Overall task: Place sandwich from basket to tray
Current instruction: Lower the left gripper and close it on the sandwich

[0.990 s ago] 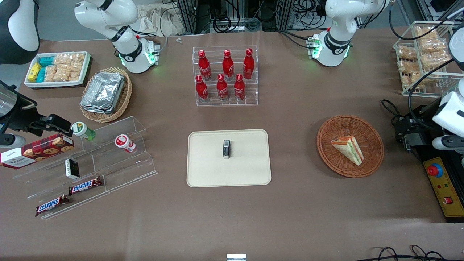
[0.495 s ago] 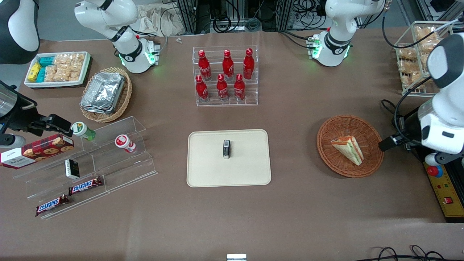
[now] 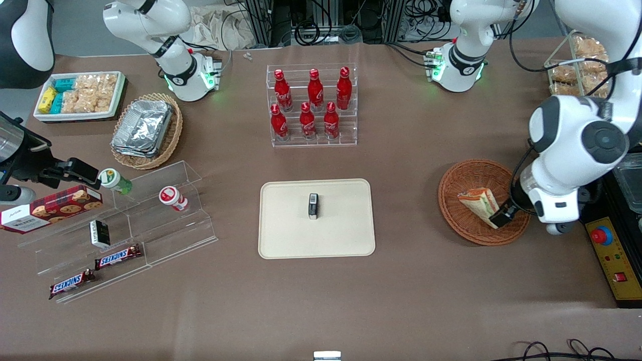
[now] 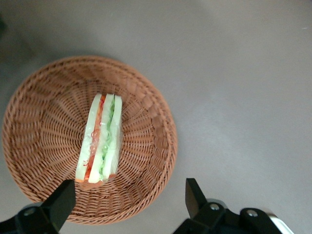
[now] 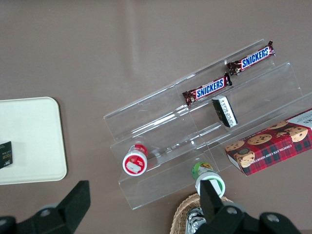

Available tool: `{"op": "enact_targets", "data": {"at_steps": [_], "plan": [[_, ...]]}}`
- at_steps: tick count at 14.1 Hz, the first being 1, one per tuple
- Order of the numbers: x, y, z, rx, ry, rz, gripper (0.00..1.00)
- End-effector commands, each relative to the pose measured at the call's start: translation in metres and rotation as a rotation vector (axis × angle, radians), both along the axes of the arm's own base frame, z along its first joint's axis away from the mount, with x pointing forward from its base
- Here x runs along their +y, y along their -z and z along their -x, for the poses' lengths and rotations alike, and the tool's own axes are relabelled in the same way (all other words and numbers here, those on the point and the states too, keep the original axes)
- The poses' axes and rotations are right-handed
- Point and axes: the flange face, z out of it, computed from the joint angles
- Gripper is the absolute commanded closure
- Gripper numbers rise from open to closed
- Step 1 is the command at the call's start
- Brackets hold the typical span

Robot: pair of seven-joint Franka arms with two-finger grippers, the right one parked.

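Note:
The sandwich (image 3: 479, 204) lies on its side in the round reddish-brown wicker basket (image 3: 471, 173), toward the working arm's end of the table. In the left wrist view the sandwich (image 4: 100, 141) shows pale bread with green and orange-red layers, inside the basket (image 4: 156, 122). My left gripper (image 3: 501, 216) hangs open and empty above the basket, over the sandwich's wide end and the rim farther from the front camera. It also shows in the left wrist view (image 4: 127, 197), with one finger over the basket and the other outside its rim. The cream tray (image 3: 341, 235) lies at mid-table.
A small black packet (image 3: 313, 206) lies on the tray. A rack of red bottles (image 3: 312, 105) stands farther from the camera than the tray. A control box with a red button (image 3: 609, 245) and a wire rack of snacks (image 3: 577, 75) sit beside the basket. An acrylic stand (image 3: 150, 220) sits toward the parked arm's end.
The left arm has swung in from the table's end, bringing the gripper over the basket above the sandwich's wide end. The sandwich and basket have not moved.

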Motion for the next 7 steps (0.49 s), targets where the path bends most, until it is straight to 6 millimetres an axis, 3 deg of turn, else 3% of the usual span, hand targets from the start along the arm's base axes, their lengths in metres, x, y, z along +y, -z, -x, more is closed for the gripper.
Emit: {"op": "enact_targets", "data": {"at_steps": [1,4,7], "plan": [[0.004,0.024,0.024,-0.006,-0.049,-0.015,0.00],[0.009,0.056,0.039,0.004,-0.088,-0.009,0.00],[0.012,0.081,0.041,0.017,-0.152,0.001,0.00]]}}
